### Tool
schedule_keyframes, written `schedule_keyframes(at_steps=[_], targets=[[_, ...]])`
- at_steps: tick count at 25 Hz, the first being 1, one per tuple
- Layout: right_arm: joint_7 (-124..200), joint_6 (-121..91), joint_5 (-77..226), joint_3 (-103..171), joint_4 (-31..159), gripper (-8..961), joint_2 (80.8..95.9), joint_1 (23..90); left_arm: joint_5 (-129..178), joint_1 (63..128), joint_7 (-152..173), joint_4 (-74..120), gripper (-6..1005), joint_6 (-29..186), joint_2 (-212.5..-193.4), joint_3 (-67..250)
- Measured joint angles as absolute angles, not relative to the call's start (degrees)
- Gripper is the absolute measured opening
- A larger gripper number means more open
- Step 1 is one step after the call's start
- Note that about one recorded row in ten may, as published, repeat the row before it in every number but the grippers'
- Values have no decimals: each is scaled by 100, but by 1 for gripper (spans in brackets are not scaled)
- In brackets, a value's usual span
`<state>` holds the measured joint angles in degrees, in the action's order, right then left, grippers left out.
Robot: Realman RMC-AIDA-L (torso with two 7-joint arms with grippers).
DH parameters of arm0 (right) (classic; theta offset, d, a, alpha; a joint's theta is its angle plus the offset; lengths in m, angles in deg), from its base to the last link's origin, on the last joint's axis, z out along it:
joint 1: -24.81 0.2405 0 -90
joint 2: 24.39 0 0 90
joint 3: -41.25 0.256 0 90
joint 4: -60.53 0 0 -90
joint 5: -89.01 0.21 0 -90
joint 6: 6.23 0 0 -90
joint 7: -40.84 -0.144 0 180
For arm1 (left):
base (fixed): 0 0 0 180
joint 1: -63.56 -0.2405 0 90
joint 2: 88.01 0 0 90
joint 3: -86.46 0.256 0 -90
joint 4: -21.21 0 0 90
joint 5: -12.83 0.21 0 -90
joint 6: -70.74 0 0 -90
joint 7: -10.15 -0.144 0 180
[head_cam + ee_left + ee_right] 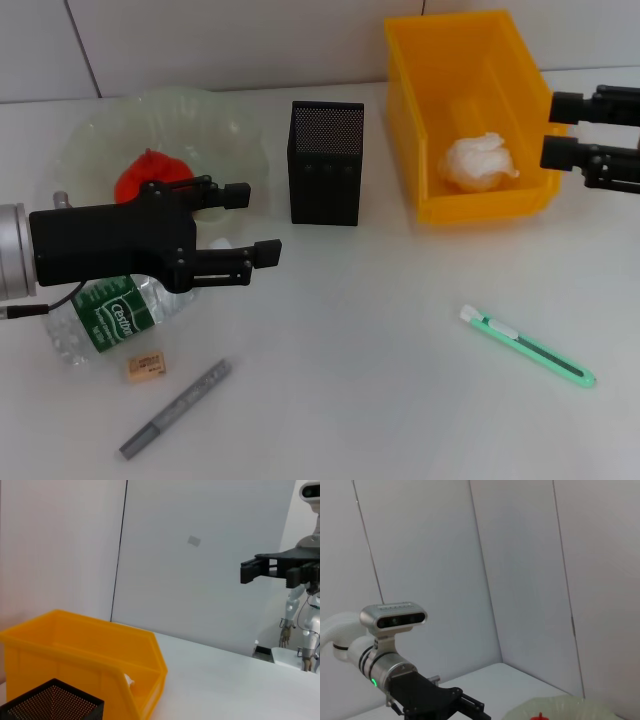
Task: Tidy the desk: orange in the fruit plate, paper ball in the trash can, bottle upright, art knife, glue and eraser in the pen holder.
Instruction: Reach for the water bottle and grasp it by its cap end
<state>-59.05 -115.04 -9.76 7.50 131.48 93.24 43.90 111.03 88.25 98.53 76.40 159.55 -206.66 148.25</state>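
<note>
One white crumpled paper ball (478, 162) lies in the single yellow plastic bin (420, 110). One red-orange fruit (150, 172) sits on the clear green plate (215, 125). One clear plastic bottle (100, 316) lies flat on the white tabletop (360, 340) with one green art knife (528, 346), one grey glue stick (176, 408) and one tan eraser (146, 366). Left claw (250, 222) open, empty, above the bottle; right claw (557, 128) open, empty, beside the bin. No view clearly shows inside the black mesh pen holder (55, 702).

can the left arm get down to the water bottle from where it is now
Probably yes. The left tool, fingers open, hovers directly over the bottle, which lies on its side at the plate's near edge. Nothing sits between them; the eraser lies just beside it, apart.
</note>
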Motion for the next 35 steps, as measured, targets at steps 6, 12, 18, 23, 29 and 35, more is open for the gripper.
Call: schedule_keyframes(at_steps=[6,12,18,23,29,35], targets=[[-5767,-11733,-969,1165,12838,607,9321,4385,11094,8825,9842,7640,814,15952,-20674,14824],[-5632,-11796,-965,1199,12625,607,9313,4365,11093,8771,9856,7663,814,15861,-20655,14814],[-5612,-11825,-960,1202,12468,607,9311,4372,11259,8696,9838,7705,814,15754,-20630,14771],[-5610,-11828,-960,1206,12451,607,9314,4370,11375,8664,9839,7744,814,15675,-20624,14764],[-5610,-11829,-960,1207,12451,606,9345,4371,11647,8535,9840,8008,814,15484,-20622,14763],[-5610,-11829,-960,1207,12450,606,9359,4371,11682,8535,9806,8010,814,15391,-20626,14804]])
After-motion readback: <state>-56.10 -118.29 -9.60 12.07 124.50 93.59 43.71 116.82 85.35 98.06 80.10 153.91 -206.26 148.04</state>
